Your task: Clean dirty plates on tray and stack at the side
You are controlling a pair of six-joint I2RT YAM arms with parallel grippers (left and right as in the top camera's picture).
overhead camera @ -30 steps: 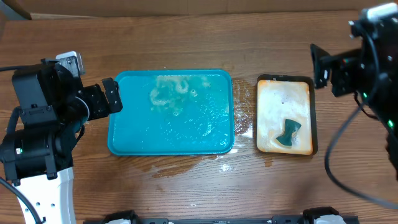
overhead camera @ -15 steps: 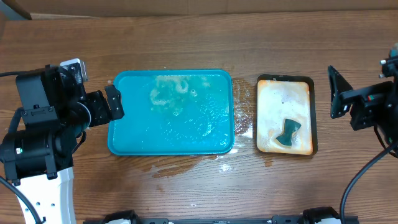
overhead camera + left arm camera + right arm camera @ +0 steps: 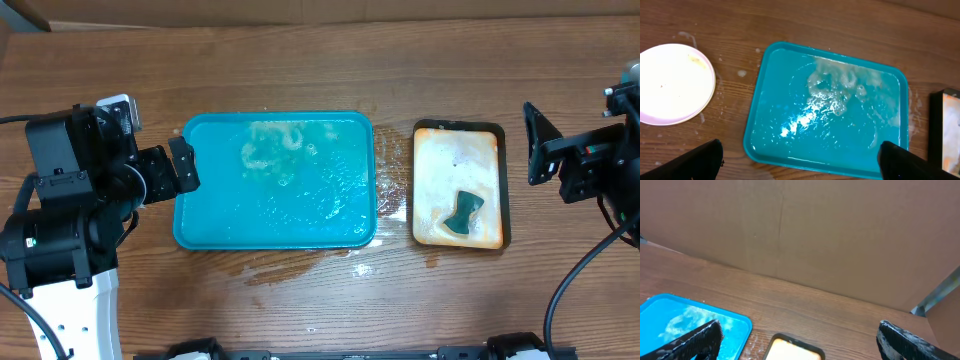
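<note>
The teal tray (image 3: 300, 205) lies mid-table, wet, with white foam near its far edge and nothing else on it. In the left wrist view a white plate (image 3: 671, 82) with a small yellowish speck rests on the wood just left of the tray (image 3: 840, 130); whether others lie under it I cannot tell. Overhead the left arm hides it. My left gripper (image 3: 178, 165) hovers at the tray's left edge, open and empty (image 3: 800, 167). My right gripper (image 3: 538, 148) hangs open and empty (image 3: 800, 347) at the far right, beyond the smaller tray.
A black-rimmed beige tray (image 3: 455, 160) with a dark teal sponge (image 3: 463, 213) sits right of the teal tray. Water spots the wood in front of and between the trays. A cardboard wall (image 3: 805, 235) stands behind the table.
The right arm has dropped from the back right corner to the right edge and drawn away from the beige tray. The left arm shifted slightly. Both grippers stayed open.
</note>
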